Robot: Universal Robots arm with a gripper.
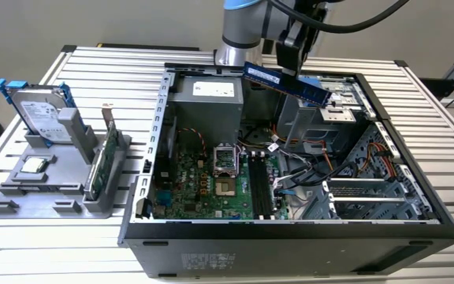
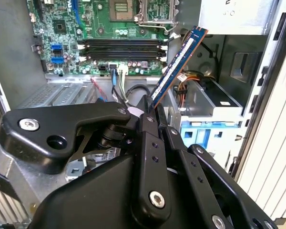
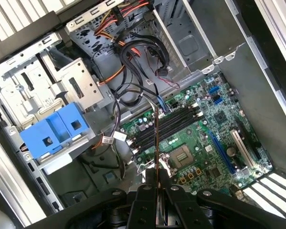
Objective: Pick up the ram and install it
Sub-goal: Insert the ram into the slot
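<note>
A robot arm's black fingers were clamped narrowly on the middle of the ram, a long thin stick with black chips, pinching its flat faces. In the exterior view the ram hung tilted in the air above the far side of an open computer case. Below, the green motherboard showed dark memory slots, well apart from the ram. The case lay on a slatted metal surface.

Matt black hand, smooth circuit-board ram
</note>
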